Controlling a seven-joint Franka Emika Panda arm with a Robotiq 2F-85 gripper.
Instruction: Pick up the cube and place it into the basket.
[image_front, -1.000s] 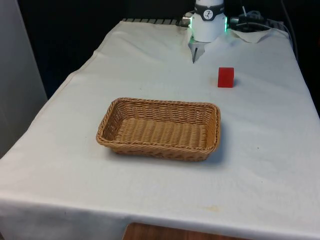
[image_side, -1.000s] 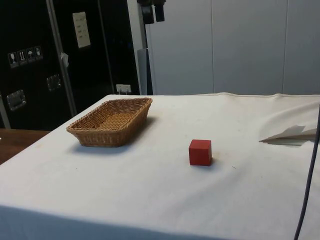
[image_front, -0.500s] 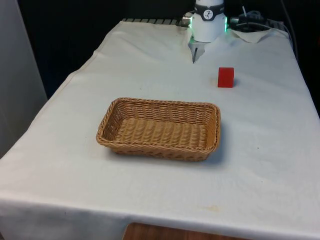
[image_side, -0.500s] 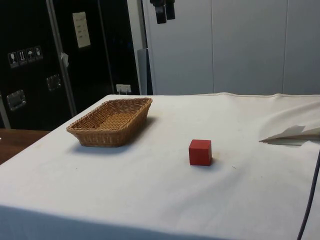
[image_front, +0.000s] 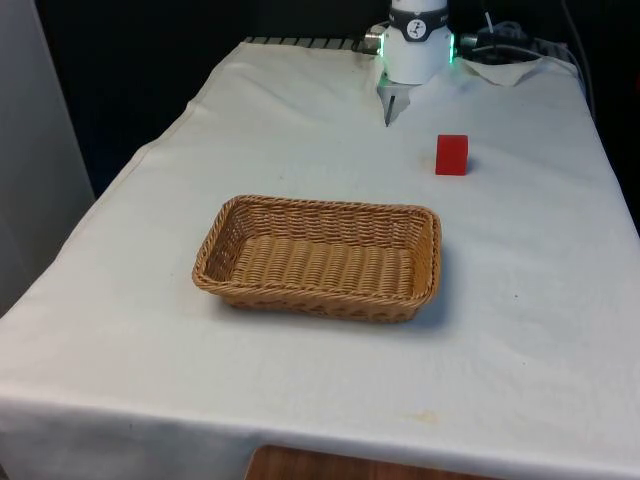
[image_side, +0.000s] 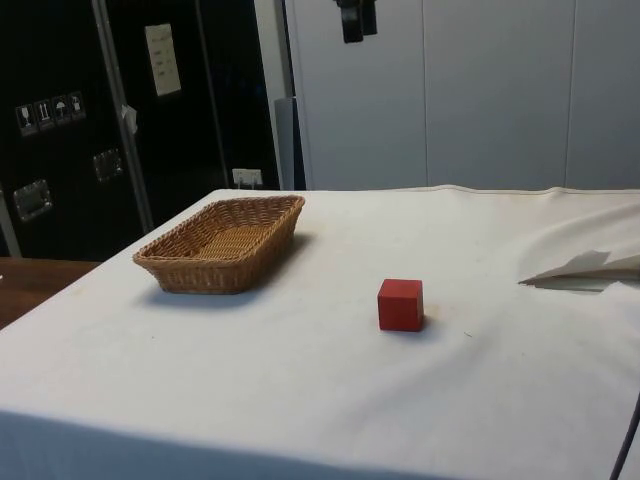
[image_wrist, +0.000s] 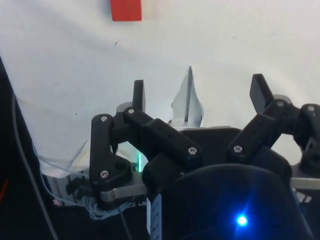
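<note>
Worktop (image_front: 520, 330): covered by a white cloth that lies mostly flat, with one raised fold near the robot's end.
Basket (image_front: 318, 257): a shallow rectangular wicker tray, empty, standing flat towards the middle of the worktop; low walls, wide mouth, so a drop from above should land easily.
Claw (image_wrist: 197, 92): high above the worktop, well apart from both things; the two black fingers stand wide apart with nothing between them. In the side view its tips (image_side: 357, 18) hang at the upper edge, between the basket and the cube.
Cube (image_front: 452, 155): small, red, resting flat on the cloth near the far end, towards the front view's right, well apart from the basket; also in the side view (image_side: 400, 304) and the wrist view (image_wrist: 126, 9).
Handling: it looks like a stiff, light block, probably wood or plastic, though the material cannot be told for sure; flat parallel faces suit a pinch.
Where to hold: two opposite side faces, around mid-height, fingers squared to them so it does not twist.
Stage: approach not yet made; cube untouched.
</note>
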